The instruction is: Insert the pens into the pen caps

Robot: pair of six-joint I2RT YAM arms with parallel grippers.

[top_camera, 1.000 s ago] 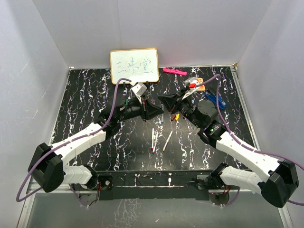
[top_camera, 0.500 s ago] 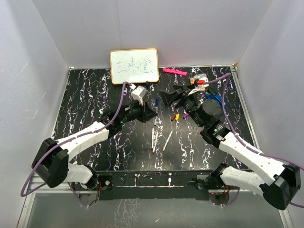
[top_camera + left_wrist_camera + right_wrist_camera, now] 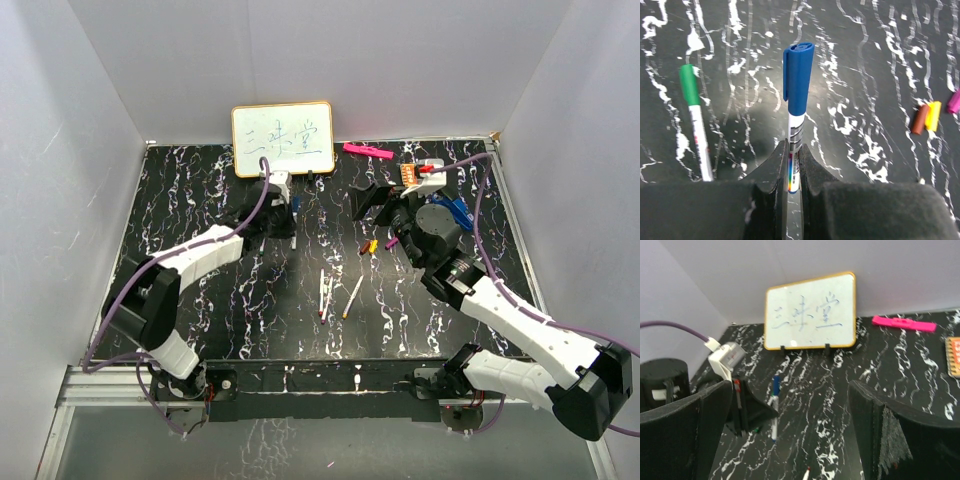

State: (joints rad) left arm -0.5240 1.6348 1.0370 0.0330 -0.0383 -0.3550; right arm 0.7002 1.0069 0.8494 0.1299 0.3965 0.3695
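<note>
My left gripper (image 3: pixel 793 150) is shut on the lower barrel of a white pen (image 3: pixel 796 127) that wears a blue cap (image 3: pixel 798 75); it sits left of centre near the whiteboard (image 3: pixel 283 140). A green-capped pen (image 3: pixel 694 120) lies on the table to its left. Loose caps in brown-red (image 3: pixel 920 119), yellow (image 3: pixel 933 116) and purple (image 3: pixel 954 101) lie to its right. Three uncapped pens (image 3: pixel 322 294) (image 3: pixel 352 297) lie mid-table. My right gripper (image 3: pixel 380 205) hovers to the right of the left gripper (image 3: pixel 290 222), open wide and holding nothing.
The whiteboard (image 3: pixel 811 310) stands at the back edge. A pink marker (image 3: pixel 904 323) lies right of it, and an orange card (image 3: pixel 953 356) lies further right. White walls close in the black marbled table (image 3: pixel 200 200) on three sides.
The two grippers were together at mid-table. The right one has opened wide and drawn back to the right. The left one has carried the blue-capped pen left and back toward the whiteboard.
</note>
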